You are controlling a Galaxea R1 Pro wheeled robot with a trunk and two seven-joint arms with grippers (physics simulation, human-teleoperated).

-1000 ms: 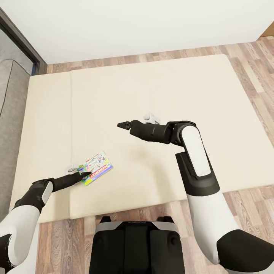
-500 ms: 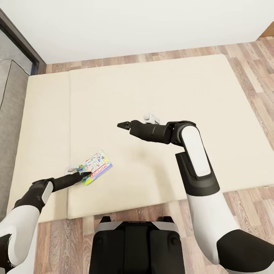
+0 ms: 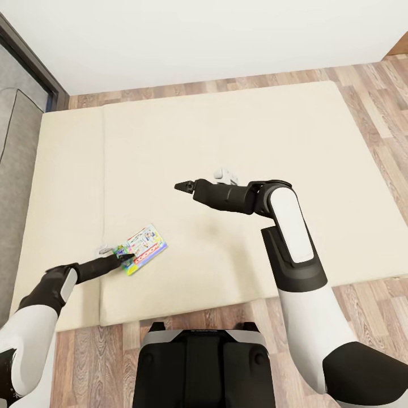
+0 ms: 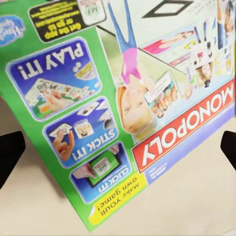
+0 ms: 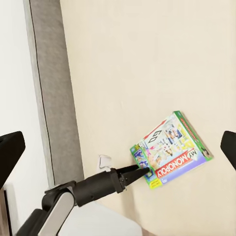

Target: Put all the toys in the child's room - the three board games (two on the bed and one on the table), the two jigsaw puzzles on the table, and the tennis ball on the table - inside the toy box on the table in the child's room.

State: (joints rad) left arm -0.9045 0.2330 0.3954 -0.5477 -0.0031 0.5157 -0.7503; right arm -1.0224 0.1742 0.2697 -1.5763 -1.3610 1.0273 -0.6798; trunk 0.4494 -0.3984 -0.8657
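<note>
One board game (image 3: 143, 247), a flat box with a green edge and a red MONOPOLY band, lies flat on the bed (image 3: 255, 130) near its front left. My left gripper (image 3: 127, 259) is open, low at the box's near corner; in the left wrist view the board game (image 4: 123, 108) spans the gap between the dark fingertips (image 4: 10, 157). The right wrist view shows the board game (image 5: 172, 147) with the left gripper (image 5: 142, 172) at its corner. My right gripper (image 3: 180, 186) hovers open above the mattress's middle, apart from the box.
The grey headboard (image 3: 14, 147) runs along the bed's left side, below a dark frame. Wooden floor (image 3: 362, 85) borders the mattress at the back, right and front. A white wall stands behind. My base (image 3: 204, 362) is at the bed's front edge.
The left gripper has crept slightly left over the game's corner. The view has shifted a touch. The right arm has not moved.
</note>
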